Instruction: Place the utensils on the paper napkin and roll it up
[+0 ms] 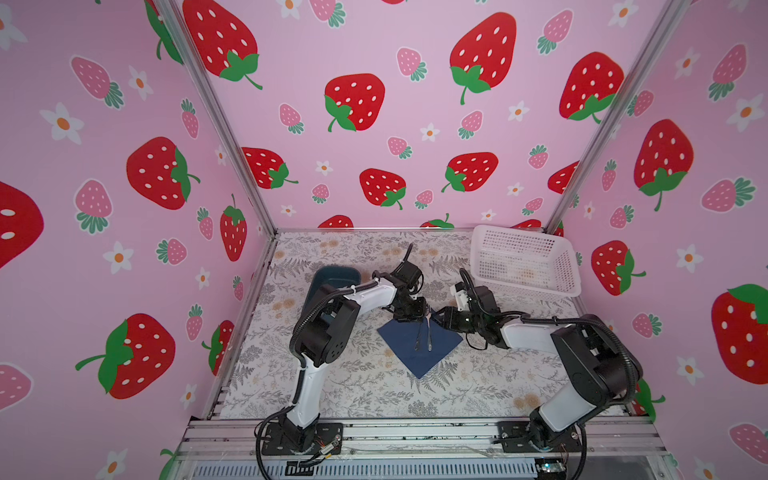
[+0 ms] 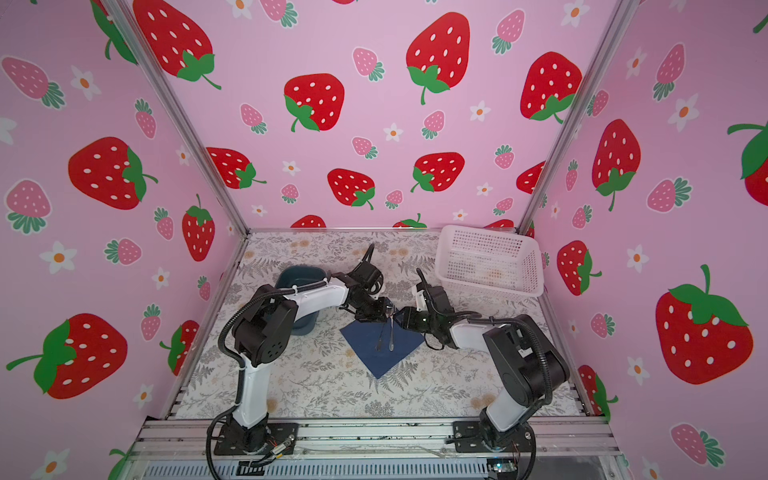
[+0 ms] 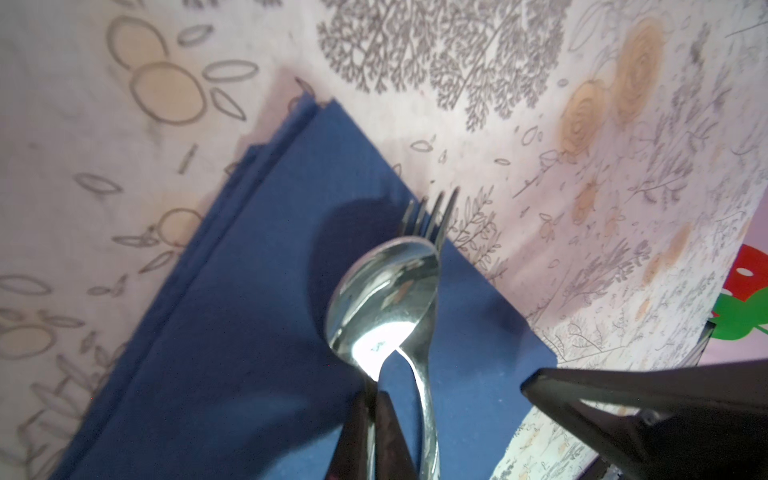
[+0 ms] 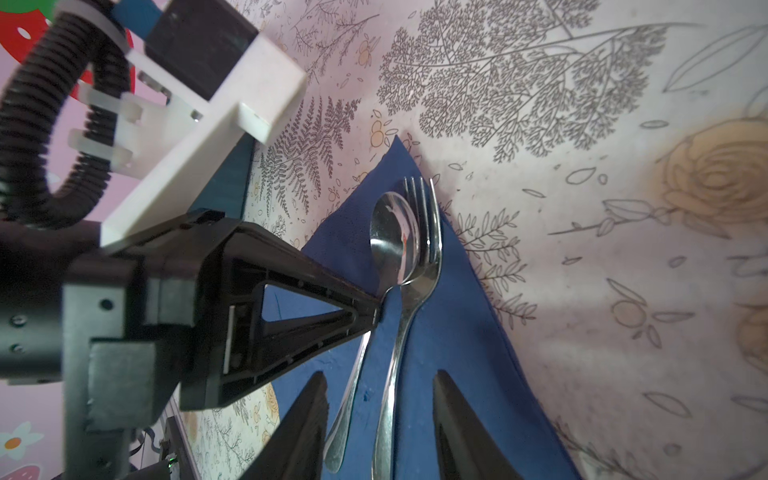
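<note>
A navy paper napkin (image 1: 419, 357) (image 2: 380, 357) lies as a diamond in the middle of the table in both top views. Two shiny metal utensils lie side by side on it. They are a spoon (image 4: 395, 237) (image 3: 382, 299) and a fork (image 4: 430, 232) whose tines (image 3: 430, 212) reach past the napkin's edge. My left gripper (image 3: 376, 415) (image 1: 424, 316) is shut on the spoon's neck, just below the bowl. My right gripper (image 4: 380, 378) (image 1: 437, 319) is open, its fingers (image 4: 299, 428) standing either side of both handles, apart from them.
A dark teal tub (image 1: 332, 276) stands at the back left, behind the left arm. At the back right corner sits a white mesh basket (image 1: 523, 262). The two grippers are close together over the napkin's far corner. Pink strawberry walls enclose the table.
</note>
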Action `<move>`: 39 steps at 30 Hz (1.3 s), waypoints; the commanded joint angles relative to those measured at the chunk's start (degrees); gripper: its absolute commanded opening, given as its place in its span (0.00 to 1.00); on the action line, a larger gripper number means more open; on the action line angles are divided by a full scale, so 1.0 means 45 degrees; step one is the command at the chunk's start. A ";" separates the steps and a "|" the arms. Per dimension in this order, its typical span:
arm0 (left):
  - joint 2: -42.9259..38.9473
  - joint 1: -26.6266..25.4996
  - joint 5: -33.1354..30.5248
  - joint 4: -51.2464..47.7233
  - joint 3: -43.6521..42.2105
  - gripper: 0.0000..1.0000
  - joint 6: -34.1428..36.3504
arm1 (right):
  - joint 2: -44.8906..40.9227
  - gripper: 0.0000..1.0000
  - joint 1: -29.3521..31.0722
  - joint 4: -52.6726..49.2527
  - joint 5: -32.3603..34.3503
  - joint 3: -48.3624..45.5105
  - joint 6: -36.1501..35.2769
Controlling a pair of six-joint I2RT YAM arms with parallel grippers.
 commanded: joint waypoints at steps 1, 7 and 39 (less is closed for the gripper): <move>0.0193 -0.0050 -0.0086 -0.0400 0.0404 0.08 -0.0258 | 0.0033 0.44 0.0071 0.0238 -0.0101 0.0256 0.0054; -0.0055 -0.0010 0.0017 0.0070 -0.0101 0.08 -0.2269 | -0.0018 0.44 0.0081 0.0160 -0.0003 0.0209 0.0051; -0.2837 0.0006 -0.1006 0.1841 -0.1681 0.28 -0.2785 | -0.1755 0.56 0.0098 0.0277 0.1264 -0.0127 -0.0338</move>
